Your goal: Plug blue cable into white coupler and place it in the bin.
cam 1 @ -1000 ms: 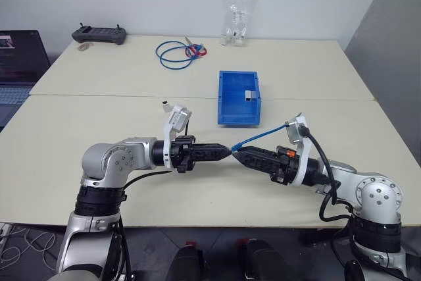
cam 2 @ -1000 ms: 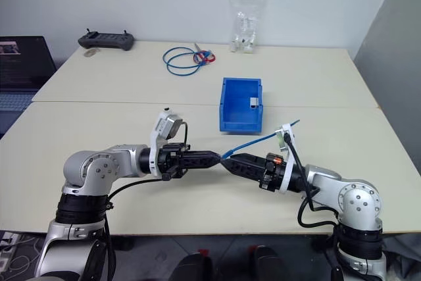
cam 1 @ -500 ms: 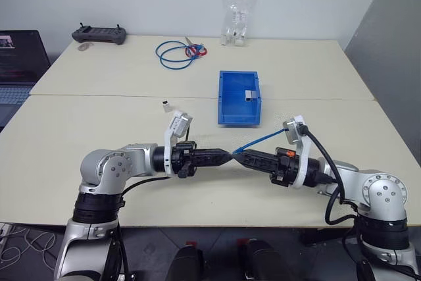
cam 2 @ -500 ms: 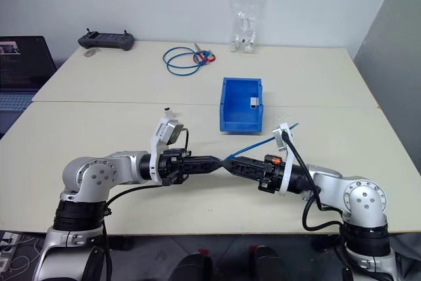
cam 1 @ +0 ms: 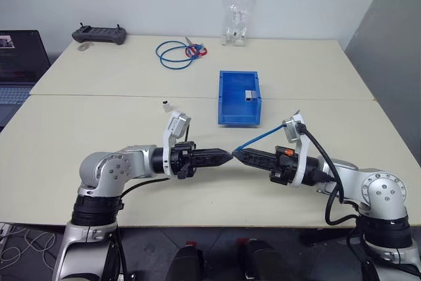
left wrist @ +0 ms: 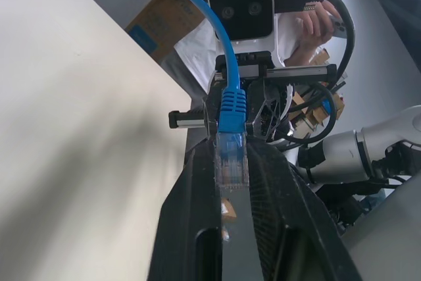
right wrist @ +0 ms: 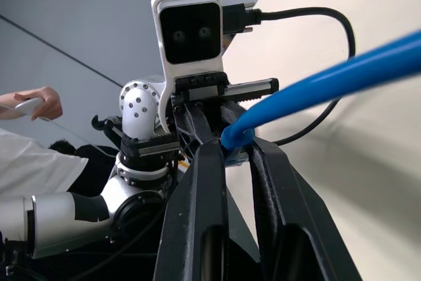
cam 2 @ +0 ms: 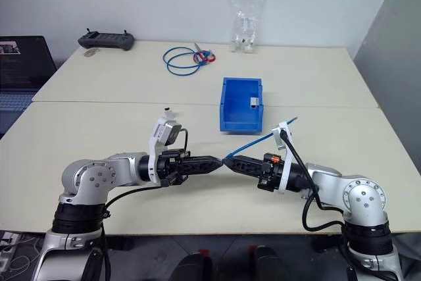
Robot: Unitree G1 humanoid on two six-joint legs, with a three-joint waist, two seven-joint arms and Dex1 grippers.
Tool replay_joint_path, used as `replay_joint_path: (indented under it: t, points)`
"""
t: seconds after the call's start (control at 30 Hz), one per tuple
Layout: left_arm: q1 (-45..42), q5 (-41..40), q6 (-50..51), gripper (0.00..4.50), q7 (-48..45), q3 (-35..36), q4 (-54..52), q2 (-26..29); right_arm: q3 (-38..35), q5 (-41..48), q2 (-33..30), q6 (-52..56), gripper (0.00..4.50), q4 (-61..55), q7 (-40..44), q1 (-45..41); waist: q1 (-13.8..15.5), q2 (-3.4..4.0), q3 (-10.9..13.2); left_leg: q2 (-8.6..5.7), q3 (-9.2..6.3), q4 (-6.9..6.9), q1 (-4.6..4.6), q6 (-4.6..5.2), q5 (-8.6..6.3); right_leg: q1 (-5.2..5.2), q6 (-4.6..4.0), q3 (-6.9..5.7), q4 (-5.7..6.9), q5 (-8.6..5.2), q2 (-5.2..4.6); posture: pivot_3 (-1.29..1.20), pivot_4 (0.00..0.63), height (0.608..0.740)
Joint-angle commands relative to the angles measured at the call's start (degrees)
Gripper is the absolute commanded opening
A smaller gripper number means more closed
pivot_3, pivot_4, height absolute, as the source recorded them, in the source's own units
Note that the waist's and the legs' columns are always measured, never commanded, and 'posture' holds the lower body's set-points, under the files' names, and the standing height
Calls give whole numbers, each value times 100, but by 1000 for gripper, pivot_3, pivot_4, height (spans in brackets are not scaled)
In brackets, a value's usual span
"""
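Observation:
My two grippers meet tip to tip above the near table. The blue cable (cam 1: 263, 137) runs from that meeting point up and back over my right wrist. Its clear plug (left wrist: 230, 162) sits between the left gripper's (cam 1: 227, 155) fingers, which press its sides. My right gripper (cam 1: 238, 155) is shut on the cable's blue boot (right wrist: 235, 137) just behind the plug. A tiny white block, the white coupler (cam 1: 166, 104), lies on the table beside my left wrist. The bin (cam 1: 227, 100) stands behind the grippers with a small whitish block (cam 1: 250, 94) inside.
At the back lie a coiled blue cable with red rings (cam 1: 176, 52), a clear bag of white parts (cam 1: 237, 14) and a black controller (cam 1: 99, 33). A laptop (cam 1: 20, 64) stands at the far left. A person shows behind the arms in the wrist views.
My right gripper's fingers have closed on the cable behind the plug. Both hands have stayed where they were, tip to tip.

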Motion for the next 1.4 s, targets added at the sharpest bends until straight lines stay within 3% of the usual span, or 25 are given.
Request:
replay_joint_path:
  t: [0.03,0.23,0.47,0.7,0.87,1.2,1.4]
  points:
    - [38,376,-585,1829,-263,-140,-177,378,-56,157,-52,-174,216,33,8,-160,2,0,0,0,-1,0,0,0,0,0,0,-1,0,0,0,0,150,740]
    - [310,1594,-1968,2956,14,-367,-13,751,-143,-195,-183,-314,216,239,175,-218,8,1,1,-2,6,-3,0,0,0,0,0,4,-4,0,-1,0,150,740]
    - [549,3235,-3265,4466,2808,95,194,-128,-308,-575,-381,-494,216,318,397,-150,31,-1,1,0,2,-2,-4,0,0,-1,2,2,-8,1,-8,0,150,740]
    - [231,5154,-4162,4466,6396,177,1158,-1582,-336,-761,-427,-498,216,320,505,-217,51,-4,-1,-4,5,-1,-9,0,0,1,10,6,-10,8,-14,0,150,740]
    - [-190,5569,-4768,4466,7668,407,2087,-2156,-402,-893,-508,-495,216,330,570,-260,45,-5,-1,-4,6,0,-9,0,0,0,12,6,-7,9,-14,0,150,740]
    - [-1951,5318,-6554,4466,7303,640,5423,-2285,-383,-1005,-523,-500,216,236,578,-276,61,-10,-2,-20,8,-2,-14,0,0,0,15,1,-12,10,-13,0,150,740]
    - [-2637,5346,-7072,4466,7402,738,6574,-2131,-463,-998,-519,-504,216,152,524,-208,39,-11,-1,-22,9,-2,-17,0,-1,-1,22,1,-15,14,-12,0,150,740]
